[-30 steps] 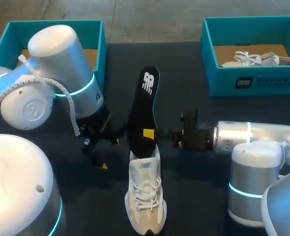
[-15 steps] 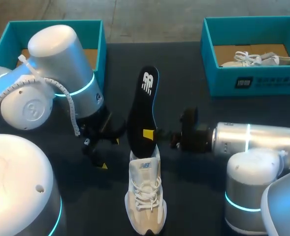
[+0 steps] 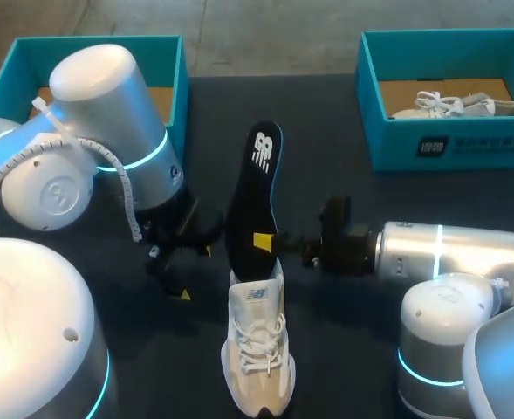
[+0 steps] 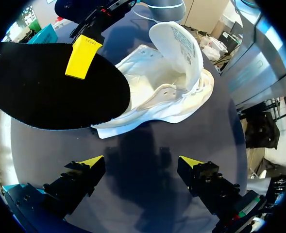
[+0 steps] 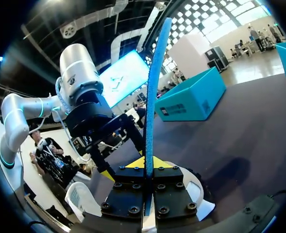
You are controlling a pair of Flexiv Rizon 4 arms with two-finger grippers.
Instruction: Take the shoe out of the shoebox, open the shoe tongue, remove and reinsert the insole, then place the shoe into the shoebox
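Note:
A white shoe point(image 3: 257, 349) lies on the dark table, its heel toward the far side. Its tongue point(image 4: 179, 43) is lifted up. Standing over the heel opening is a black insole point(image 3: 254, 194), and my right gripper point(image 3: 264, 239) is shut on its lower part. In the right wrist view the insole point(image 5: 154, 92) is seen edge-on between the closed fingers of my right gripper point(image 5: 146, 164). My left gripper point(image 3: 194, 272) hangs open just left of the shoe. In its own view the left gripper point(image 4: 140, 162) holds nothing, and the shoe point(image 4: 168, 93) and insole point(image 4: 45, 94) lie ahead of it.
A teal shoebox point(image 3: 179, 66) stands at the back left, partly hidden behind my left arm. Another teal shoebox point(image 3: 431, 140) at the back right holds a white shoe point(image 3: 462, 106). My right arm's body point(image 3: 448, 253) lies low over the table's right side.
My right arm's elbow has dropped lower and moved slightly left, and the insole it holds has barely shifted. The left arm and the shoe have stayed where they were.

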